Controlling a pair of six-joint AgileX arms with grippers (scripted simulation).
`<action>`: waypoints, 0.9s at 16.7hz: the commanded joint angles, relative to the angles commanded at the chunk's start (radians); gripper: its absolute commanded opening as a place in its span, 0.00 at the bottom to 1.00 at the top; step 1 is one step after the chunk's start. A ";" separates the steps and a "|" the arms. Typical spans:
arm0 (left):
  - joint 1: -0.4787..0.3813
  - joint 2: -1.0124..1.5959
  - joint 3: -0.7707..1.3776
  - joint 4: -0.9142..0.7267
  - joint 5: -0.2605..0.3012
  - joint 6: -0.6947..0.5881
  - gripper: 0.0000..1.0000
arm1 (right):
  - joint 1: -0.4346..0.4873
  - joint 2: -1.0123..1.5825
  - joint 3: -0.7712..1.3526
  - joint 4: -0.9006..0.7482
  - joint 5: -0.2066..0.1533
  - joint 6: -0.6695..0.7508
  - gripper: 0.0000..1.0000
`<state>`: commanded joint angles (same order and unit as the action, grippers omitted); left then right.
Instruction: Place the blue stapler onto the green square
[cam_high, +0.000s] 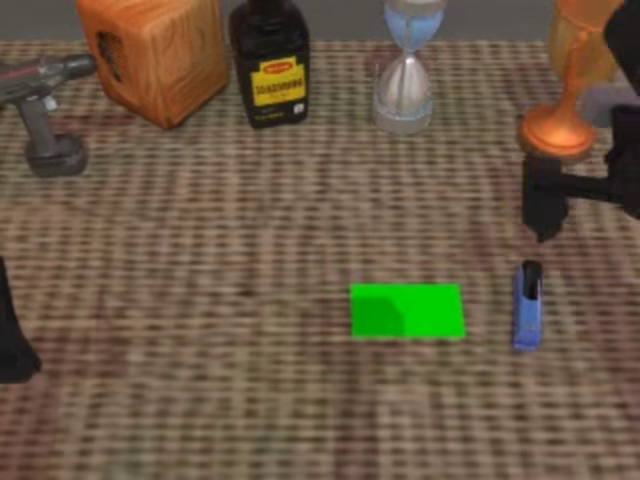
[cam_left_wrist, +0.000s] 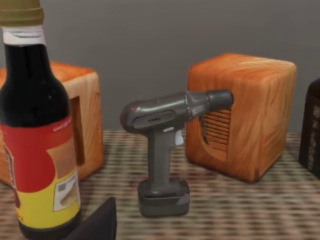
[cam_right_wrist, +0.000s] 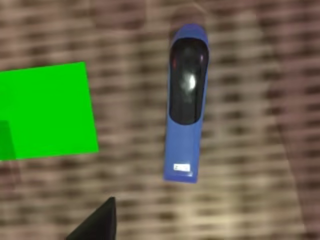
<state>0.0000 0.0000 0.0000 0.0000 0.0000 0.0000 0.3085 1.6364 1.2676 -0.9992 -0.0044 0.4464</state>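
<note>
green square (cam_high: 407, 311) flat on the woven table (cam_high: 200, 300) | right gripper (cam_high: 545, 215) hangs beyond the square's right side, grip state impossible to tell | left arm (cam_high: 12, 340) parked far left | blue stapler (cam_high: 527, 305) just right of the square, apart, ungrasped

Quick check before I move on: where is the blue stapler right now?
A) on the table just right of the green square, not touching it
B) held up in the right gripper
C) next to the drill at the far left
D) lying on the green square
A: in the top view the blue stapler lies flat on the table with bare mat between it and the green square to its left; the right gripper sits apart from it.
</note>
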 joint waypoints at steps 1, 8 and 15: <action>0.000 0.000 0.000 0.000 0.000 0.000 1.00 | 0.013 0.065 0.055 -0.039 0.000 0.019 1.00; 0.000 0.000 0.000 0.000 0.000 0.000 1.00 | 0.056 0.287 0.254 -0.168 0.003 0.083 1.00; 0.000 0.000 0.000 0.000 0.000 0.000 1.00 | 0.053 0.299 0.220 -0.126 0.003 0.081 1.00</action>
<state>0.0000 0.0000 0.0000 0.0000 0.0000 0.0000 0.3617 1.9353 1.4874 -1.1255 -0.0019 0.5271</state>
